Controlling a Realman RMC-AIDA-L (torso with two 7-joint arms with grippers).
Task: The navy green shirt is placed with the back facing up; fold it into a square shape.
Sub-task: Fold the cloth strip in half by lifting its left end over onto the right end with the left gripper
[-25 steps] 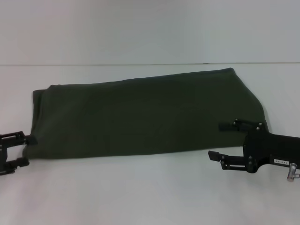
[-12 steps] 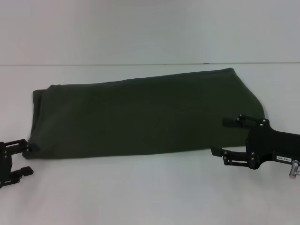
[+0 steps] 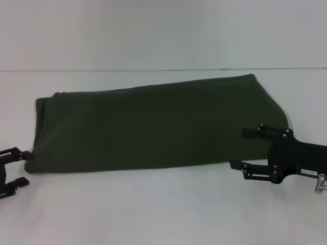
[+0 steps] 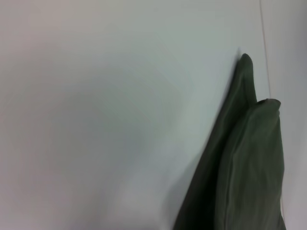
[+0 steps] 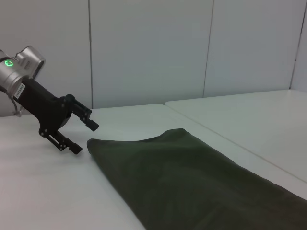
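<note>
Left gripper: the left gripper (image 3: 19, 168) sits low at the shirt's left end, its 2 fingers spread apart with nothing between them, the upper fingertip just beside the cloth's near-left corner.
Right gripper: the right gripper (image 3: 240, 149) is at the shirt's right end, fingers spread and empty, the upper one over the dark cloth, the lower one over bare table just off the near edge.
Shirt: the navy green shirt (image 3: 153, 127) lies flat on the white table (image 3: 153, 214) as 1 long band running left to right, already folded lengthwise; the left wrist view shows 2 stacked layers (image 4: 249, 158) at its end.
Handling: judged soft, light and limp, so it should drape and sag from any single pinch point; layers may slide apart if only the top one is caught.
Where to grip: likely the 2 corners of 1 short end, each pinch taking all layers right at the edge, so the end can be carried over evenly.
Risk: a shallow pinch could slip off, or lift crooked and leave the fold skewed rather than square.
</note>
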